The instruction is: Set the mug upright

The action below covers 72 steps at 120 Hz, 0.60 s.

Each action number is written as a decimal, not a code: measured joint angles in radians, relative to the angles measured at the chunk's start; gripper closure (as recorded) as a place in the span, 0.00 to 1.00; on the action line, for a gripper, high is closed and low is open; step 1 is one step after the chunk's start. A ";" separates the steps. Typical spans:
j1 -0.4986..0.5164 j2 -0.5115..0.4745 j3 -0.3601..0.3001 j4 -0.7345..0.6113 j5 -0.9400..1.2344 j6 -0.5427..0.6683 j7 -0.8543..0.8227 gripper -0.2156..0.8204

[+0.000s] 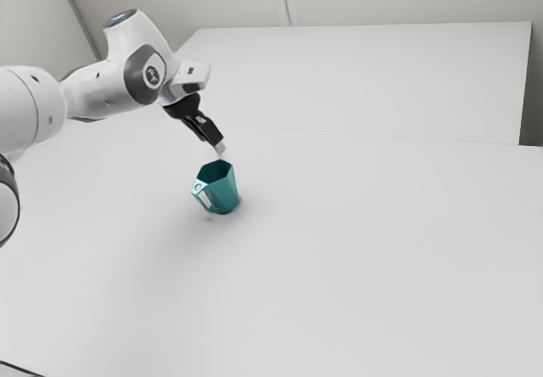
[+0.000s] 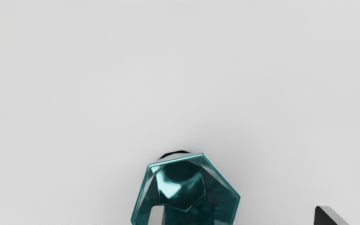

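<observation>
Here: one teal mug (image 1: 222,195), mouth up, on bench (image 1: 356,267); one tool (image 1: 221,149), fingers spread, just above.

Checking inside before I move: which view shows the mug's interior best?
The wrist view: it looks into the mug to its bottom. The exterior view shows its dark opening slantwise, plus handle and outer wall.

The white Franka arm (image 1: 110,88) bends at its wrist (image 1: 147,73) above the tilted black two-finger gripper (image 1: 221,149), whose fingers (image 2: 327,217) stand wide apart, tips lowest.
</observation>
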 joint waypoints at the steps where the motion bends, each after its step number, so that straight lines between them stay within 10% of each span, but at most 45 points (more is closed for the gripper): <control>1: 0.000 -0.005 0.000 0.000 0.005 0.000 -0.001 0.30; 72: 0.027 -0.230 -0.049 0.171 0.351 -0.275 -0.251 0.23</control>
